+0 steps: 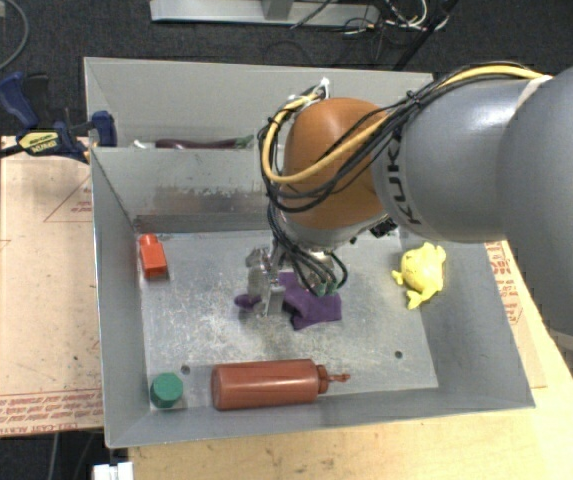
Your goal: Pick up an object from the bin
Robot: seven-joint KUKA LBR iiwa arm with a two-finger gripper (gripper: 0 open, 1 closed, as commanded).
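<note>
My gripper reaches down into the middle of the bin, its metal fingers low at a crumpled purple thing. The purple thing lies right against the fingers and spreads to their right and left; whether it sits between them I cannot make out. A brown bottle with a thin nozzle lies on its side just in front of the gripper, near the bin's front wall.
An orange block rests by the left wall. A green cap sits in the front left corner. A yellow toy figure lies at the right. The arm with its orange dome and cables hangs over the bin's back middle.
</note>
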